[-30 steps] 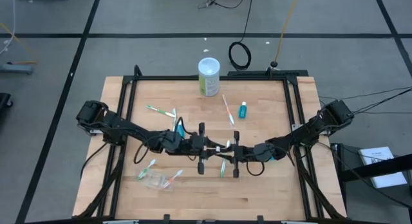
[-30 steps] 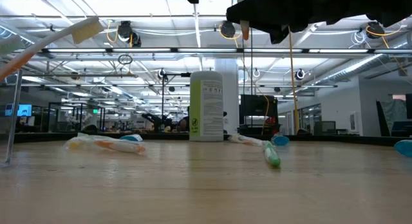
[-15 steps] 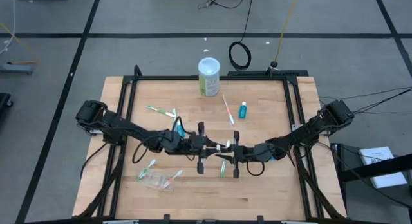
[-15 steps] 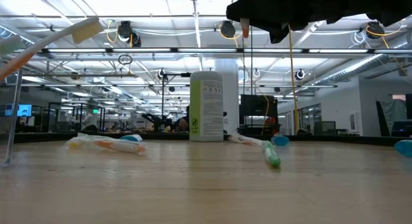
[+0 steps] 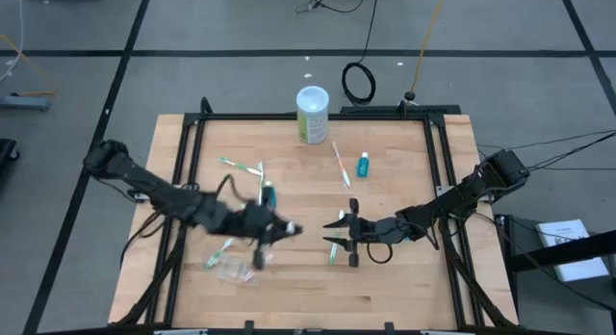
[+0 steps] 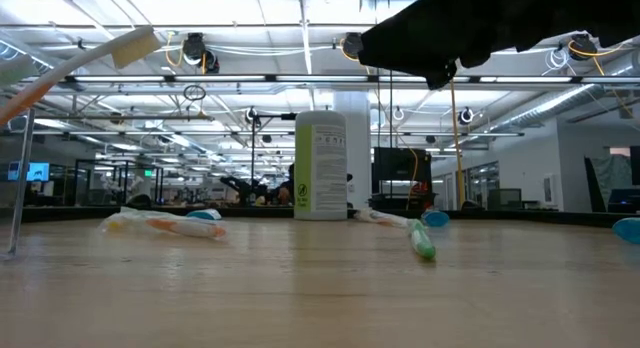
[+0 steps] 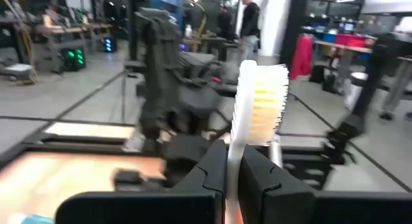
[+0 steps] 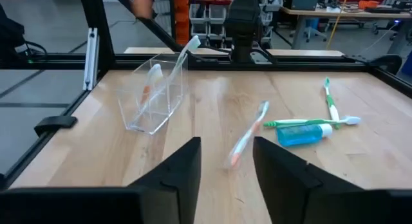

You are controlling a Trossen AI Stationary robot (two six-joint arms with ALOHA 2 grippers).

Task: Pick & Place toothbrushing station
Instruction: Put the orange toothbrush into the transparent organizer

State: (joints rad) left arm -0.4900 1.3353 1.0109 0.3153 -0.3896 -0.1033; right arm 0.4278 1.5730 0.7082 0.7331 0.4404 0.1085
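Note:
My left gripper (image 5: pixel 289 229) hangs above the table's middle, shut on a white toothbrush (image 7: pixel 257 102) with white and yellow bristles. A short gap to its right, my right gripper (image 5: pixel 337 234) stands open with nothing between its fingers (image 8: pixel 225 147). A green toothbrush (image 5: pixel 332 250) lies on the table under it. The clear cup (image 5: pixel 231 270) sits near the front left with toothbrushes leaning in it. An orange-and-white toothbrush (image 5: pixel 341 164), two green ones (image 5: pixel 241 167) and two teal tubes (image 5: pixel 363 165) (image 5: pixel 268 193) lie flat farther back. My left gripper pinches the toothbrush's white neck (image 7: pixel 233 143), just below the head, between its two fingers. The fingers point level and lie across the brush. The brush stands upright with its bristled head (image 7: pixel 264 105) above the fingers, lifted clear of the table.
A tall white-and-green canister (image 5: pixel 312 114) stands at the table's far edge. Black frame rails (image 5: pixel 183 152) run along the table's sides. Bare wood lies at the near right (image 5: pixel 404 287).
My right gripper has opened and let go of the toothbrush that both grippers were holding. My left gripper has drawn away from it toward the table's left and near edge, rising, and carries the toothbrush along upright.

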